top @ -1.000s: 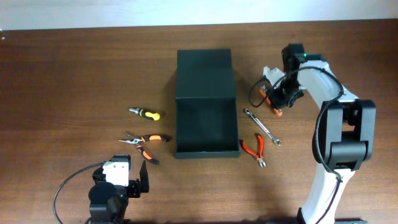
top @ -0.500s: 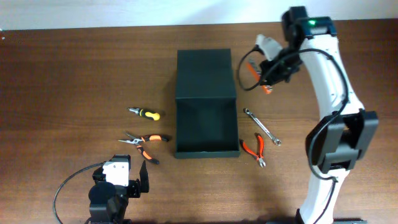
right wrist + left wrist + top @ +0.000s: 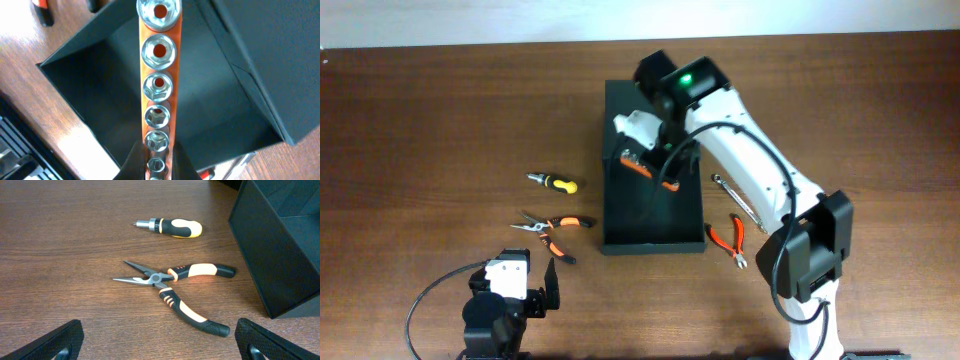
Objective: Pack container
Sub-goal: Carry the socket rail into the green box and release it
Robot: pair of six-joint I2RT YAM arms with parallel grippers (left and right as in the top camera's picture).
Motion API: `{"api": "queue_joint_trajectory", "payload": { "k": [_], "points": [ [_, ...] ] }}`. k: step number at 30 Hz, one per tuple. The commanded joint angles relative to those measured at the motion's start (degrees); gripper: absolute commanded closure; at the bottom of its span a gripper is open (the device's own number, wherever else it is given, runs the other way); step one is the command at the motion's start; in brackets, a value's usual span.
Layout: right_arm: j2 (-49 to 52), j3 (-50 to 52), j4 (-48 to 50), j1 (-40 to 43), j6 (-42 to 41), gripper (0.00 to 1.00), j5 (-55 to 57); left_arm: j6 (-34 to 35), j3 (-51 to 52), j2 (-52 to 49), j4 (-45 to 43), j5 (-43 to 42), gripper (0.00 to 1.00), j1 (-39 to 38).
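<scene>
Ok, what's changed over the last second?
The right claw, shut on the orange socket rail throughout, lifted it from beside the wrench and carried it across to above the open container. The left claw, screwdriver, needle-nose pliers, red pliers and wrench stayed put.

No writing, brand or number can be read anywhere. Any marks on the orange plastic rail of chrome sockets (image 3: 159,90) are too small to tell.
</scene>
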State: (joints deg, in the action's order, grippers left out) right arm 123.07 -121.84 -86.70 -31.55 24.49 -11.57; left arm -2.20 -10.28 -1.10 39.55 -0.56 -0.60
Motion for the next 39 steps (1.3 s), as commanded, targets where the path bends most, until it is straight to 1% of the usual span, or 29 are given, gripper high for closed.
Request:
{"api": "queue_joint_trajectory", "payload": {
  "k": [1, 6, 15, 17, 20, 24, 28, 30, 33, 36, 39],
  "points": [
    [-0.04, 1.84, 0.85, -1.05, 0.48, 0.92, 3.17, -0.92, 0.24, 0.55, -0.26, 0.55, 0.01, 0.28],
    [-0.04, 10.4, 7.19, -1.6, 0.04, 0.92, 3.04, -0.92, 0.24, 0.55, -0.26, 0.55, 0.01, 0.28],
    [0.0, 23.23, 23.21, -1.6, 0.07, 0.92, 3.08, -0.92, 0.24, 0.55, -0.26, 0.55, 0.01, 0.28],
    [0.02, 24.96, 25.29, -1.6, 0.07, 0.91, 3.08, -0.92, 0.24, 0.55, -0.26, 0.55, 0.01, 0.31],
    [0.09, 27.61, 28.33, -1.6, 0.07, 0.85, 3.08, -0.92, 0.24, 0.55, -0.26, 0.55, 0.01, 0.31],
    [0.09, 30.62, 31.69, -1.6, 0.07, 0.84, 3.26, -0.92, 0.24, 0.55, -0.26, 0.55, 0.01, 0.28],
    [0.09, 31.58, 32.92, -1.6, 0.07, 0.84, 3.26, -0.92, 0.24, 0.55, -0.26, 0.55, 0.01, 0.31],
    [0.09, 31.58, 32.92, -1.6, 0.07, 0.69, 3.26, -0.92, 0.24, 0.55, -0.26, 0.55, 0.01, 0.28],
    [0.09, 31.52, 32.87, -1.6, 0.07, 0.56, 3.26, -0.92, 0.24, 0.55, -0.26, 0.55, 0.01, 0.31],
    [-0.04, 31.08, 32.63, -1.6, 0.07, 0.54, 3.23, -0.92, 0.24, 0.55, -0.26, 0.55, 0.01, 0.31],
    [-0.7, 28.15, 30.03, -1.6, 0.04, 0.54, 2.89, -0.92, 0.24, 0.55, -0.26, 0.55, 0.01, 0.31]
  ]
}}
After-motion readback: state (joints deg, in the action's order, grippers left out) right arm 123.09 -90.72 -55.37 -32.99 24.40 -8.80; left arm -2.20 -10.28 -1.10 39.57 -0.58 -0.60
